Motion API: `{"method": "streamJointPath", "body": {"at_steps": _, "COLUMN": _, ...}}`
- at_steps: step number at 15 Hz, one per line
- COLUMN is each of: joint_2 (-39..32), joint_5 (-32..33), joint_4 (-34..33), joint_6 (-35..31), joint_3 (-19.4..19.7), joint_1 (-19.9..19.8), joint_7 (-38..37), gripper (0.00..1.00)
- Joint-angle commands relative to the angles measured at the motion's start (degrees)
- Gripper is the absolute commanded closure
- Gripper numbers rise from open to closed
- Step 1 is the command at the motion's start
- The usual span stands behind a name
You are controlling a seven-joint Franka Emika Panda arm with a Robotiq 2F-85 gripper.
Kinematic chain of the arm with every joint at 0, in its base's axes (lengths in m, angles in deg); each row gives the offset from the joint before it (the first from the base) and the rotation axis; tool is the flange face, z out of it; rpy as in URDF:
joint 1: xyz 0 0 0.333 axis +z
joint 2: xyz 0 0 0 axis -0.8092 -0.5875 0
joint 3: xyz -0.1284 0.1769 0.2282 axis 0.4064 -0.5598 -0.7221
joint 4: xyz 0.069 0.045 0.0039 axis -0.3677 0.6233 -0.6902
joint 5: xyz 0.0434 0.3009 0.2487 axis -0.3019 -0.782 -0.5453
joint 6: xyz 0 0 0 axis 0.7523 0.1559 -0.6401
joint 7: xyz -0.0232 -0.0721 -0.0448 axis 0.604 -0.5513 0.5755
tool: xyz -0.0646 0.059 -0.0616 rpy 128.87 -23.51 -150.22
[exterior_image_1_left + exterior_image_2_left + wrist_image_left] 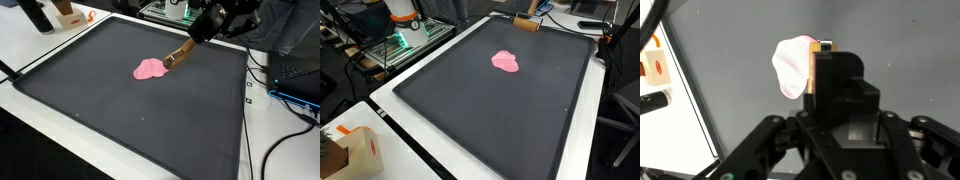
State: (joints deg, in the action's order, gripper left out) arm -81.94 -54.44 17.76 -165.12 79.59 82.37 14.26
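My gripper is shut on a small wooden roller with a handle, like a rolling pin. It holds the roller tilted over the far part of a large black mat. The roller's lower end is in the air, clear of a flattened piece of pink dough lying on the mat. In the wrist view the roller stands between the gripper's fingers, with the pink dough just left of it. In an exterior view the roller is at the mat's far edge and the dough is nearer.
The mat covers most of a white table. A black bottle and an orange-white object stand at a far corner. Cables and a laptop lie beside the mat. A cardboard box sits at a near corner.
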Motion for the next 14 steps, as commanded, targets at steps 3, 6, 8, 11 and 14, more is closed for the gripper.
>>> {"method": "streamJointPath", "body": {"at_steps": 3, "joint_2": -6.6, "joint_5": -2.2, "joint_4": -9.4, "joint_6": 5.3, "joint_3": 2.4, "joint_1": 1.2, "joint_7": -3.8, "gripper": 0.77}}
{"method": "streamJointPath", "body": {"at_steps": 6, "joint_2": -8.8, "joint_5": -4.6, "joint_4": -12.2, "joint_6": 6.8, "joint_3": 2.6, "joint_1": 0.3, "joint_7": -4.5, "gripper": 0.77}}
{"method": "streamJointPath", "body": {"at_steps": 8, "joint_2": -9.6, "joint_5": -5.5, "joint_4": -13.0, "joint_6": 7.3, "joint_3": 1.9, "joint_1": -0.8, "joint_7": -5.6, "gripper": 0.77}}
{"method": "streamJointPath", "body": {"at_steps": 11, "joint_2": -11.1, "joint_5": -6.4, "joint_4": -14.6, "joint_6": 8.2, "joint_3": 2.1, "joint_1": -1.5, "joint_7": -6.6, "gripper": 0.77}}
{"method": "streamJointPath", "body": {"at_steps": 14, "joint_2": -12.4, "joint_5": -8.2, "joint_4": -15.9, "joint_6": 9.3, "joint_3": 1.9, "joint_1": -2.7, "joint_7": -7.6, "gripper": 0.77}}
